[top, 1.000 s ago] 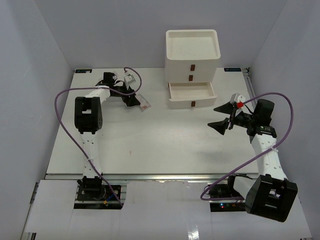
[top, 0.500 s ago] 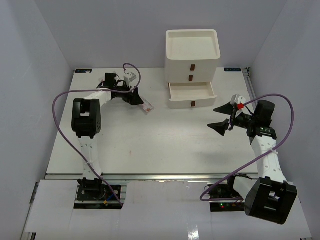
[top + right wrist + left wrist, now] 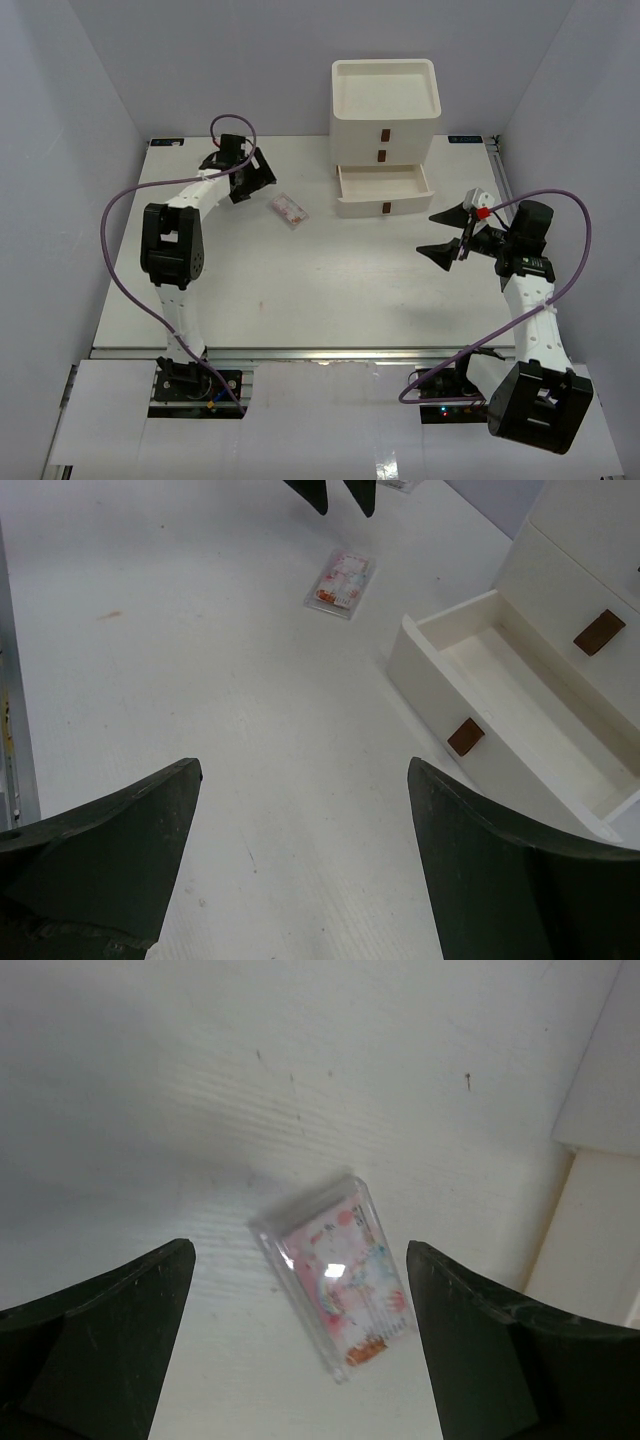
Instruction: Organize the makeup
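One flat clear pink-red packet lies on the white table, left of the drawer box. In the left wrist view the packet lies tilted on the table between and beyond the fingers. My left gripper is open and empty, behind and left of the packet; it also shows in its wrist view. My right gripper is open and empty at the right, facing left; its wrist view shows bare table between the fingers and the packet far off. Sponges, tube and bottle are out of view; a second packet shows partly at the top edge of the right wrist view.
The white three-drawer box stands at the back; its bottom drawer is pulled open and looks empty, as the right wrist view shows. The left fingertips show at the top of that view. Grey walls enclose the table.
My left gripper has risen a little and is still close behind and left of the packet. The packet lies free on the table in about the same place. The right arm has barely moved.
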`<move>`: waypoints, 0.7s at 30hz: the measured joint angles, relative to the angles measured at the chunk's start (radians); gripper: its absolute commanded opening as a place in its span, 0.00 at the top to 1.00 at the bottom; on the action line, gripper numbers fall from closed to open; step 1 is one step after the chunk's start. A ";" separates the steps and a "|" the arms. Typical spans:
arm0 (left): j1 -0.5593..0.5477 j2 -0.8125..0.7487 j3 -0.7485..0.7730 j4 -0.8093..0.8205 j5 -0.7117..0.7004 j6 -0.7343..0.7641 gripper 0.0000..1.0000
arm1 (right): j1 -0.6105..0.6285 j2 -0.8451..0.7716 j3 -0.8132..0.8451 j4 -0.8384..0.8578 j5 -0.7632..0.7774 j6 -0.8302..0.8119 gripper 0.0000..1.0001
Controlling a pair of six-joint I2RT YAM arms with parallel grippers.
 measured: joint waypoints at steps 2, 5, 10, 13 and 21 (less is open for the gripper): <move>-0.045 0.000 0.019 -0.057 -0.059 -0.090 0.02 | -0.003 -0.004 0.000 0.001 0.003 0.001 0.10; -0.103 0.000 0.047 -0.128 -0.109 -0.196 0.02 | -0.007 -0.012 0.000 0.003 0.005 0.002 0.10; -0.150 0.029 0.107 -0.239 -0.172 -0.311 0.02 | -0.014 -0.022 -0.009 0.011 0.011 0.002 0.10; -0.155 0.081 0.176 -0.302 -0.198 -0.348 0.02 | -0.015 -0.026 -0.013 0.014 0.015 0.003 0.10; -0.181 0.195 0.274 -0.397 -0.235 -0.378 0.02 | -0.020 -0.035 -0.013 0.018 0.017 0.003 0.10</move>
